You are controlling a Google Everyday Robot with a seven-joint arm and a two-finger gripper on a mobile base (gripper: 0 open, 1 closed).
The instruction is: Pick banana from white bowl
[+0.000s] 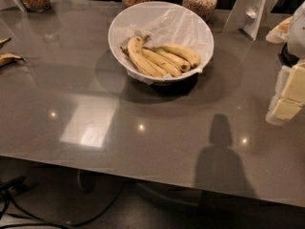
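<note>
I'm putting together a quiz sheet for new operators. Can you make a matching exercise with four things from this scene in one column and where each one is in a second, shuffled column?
Things:
1. banana
2. glass jars of grains
3. dark banana peel
4. gripper

Places:
A. at the right edge of the view, apart from the bowl
B. at the table's left edge
C. in the white bowl, leftmost of the bunch
D. along the table's back edge, behind the bowl

Pairs: 1-C, 2-D, 3-B, 4-A
</note>
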